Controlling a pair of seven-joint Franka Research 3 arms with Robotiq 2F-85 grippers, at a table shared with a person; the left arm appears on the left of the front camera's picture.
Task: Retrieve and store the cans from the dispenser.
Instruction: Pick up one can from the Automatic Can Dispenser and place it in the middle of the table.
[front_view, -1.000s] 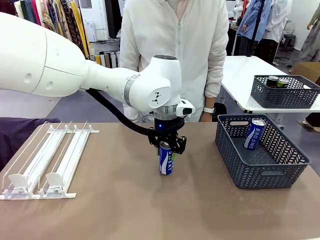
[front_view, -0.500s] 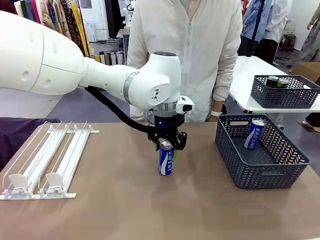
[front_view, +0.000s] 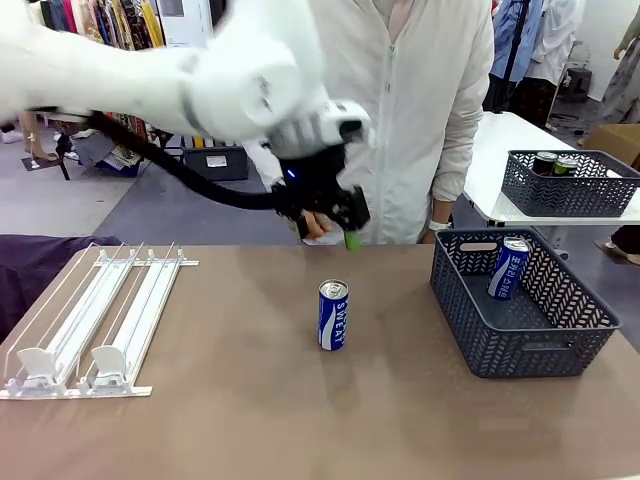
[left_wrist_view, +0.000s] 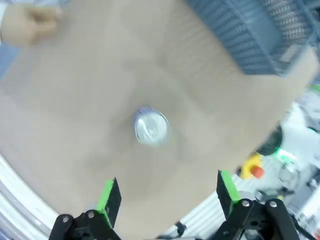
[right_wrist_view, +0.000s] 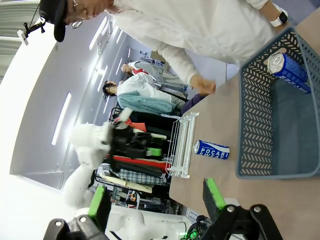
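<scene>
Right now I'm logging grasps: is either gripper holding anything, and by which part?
Nothing is held. The left gripper hangs open above the blue can, which stands free on the table; the right gripper is open too.

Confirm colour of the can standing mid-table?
Blue with white lettering and a silver top, on the can; clearest in the front view.

Left arm reaching across from pic left, motion-blurred, wrist raised above table, left gripper (front_view: 335, 228) pointing down, jaws wide apart, nothing between, right gripper (right_wrist_view: 156, 199) jaws also spread, empty, person's hand (right_wrist_view: 202, 83) curled.
</scene>
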